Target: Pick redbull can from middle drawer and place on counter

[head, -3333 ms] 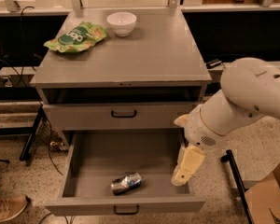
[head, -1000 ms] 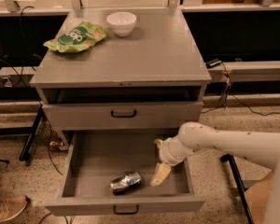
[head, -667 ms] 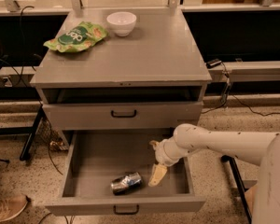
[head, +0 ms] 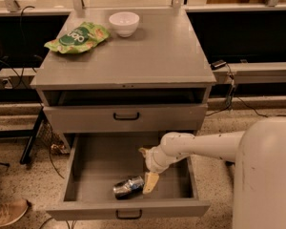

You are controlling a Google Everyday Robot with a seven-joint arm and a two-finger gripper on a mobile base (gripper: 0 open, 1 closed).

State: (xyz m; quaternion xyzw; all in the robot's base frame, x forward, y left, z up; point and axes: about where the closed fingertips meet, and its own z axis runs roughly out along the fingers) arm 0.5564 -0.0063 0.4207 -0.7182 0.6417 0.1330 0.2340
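The redbull can (head: 128, 186) lies on its side in the tray of the open middle drawer (head: 97, 163), near the drawer's front. My gripper (head: 150, 182) hangs from the white arm inside the drawer, its cream fingertip right beside the can's right end, touching or nearly touching it. The counter (head: 152, 51) is the flat grey top of the cabinet above.
A green snack bag (head: 77, 36) and a white bowl (head: 124, 23) sit at the back left of the counter. A closed drawer front with a black handle (head: 126, 116) is above the open drawer. A shoe (head: 7, 213) is on the speckled floor at lower left.
The arm has reached further left into the drawer, bringing the gripper from the drawer's right side down to the can's right end. The can has not moved.
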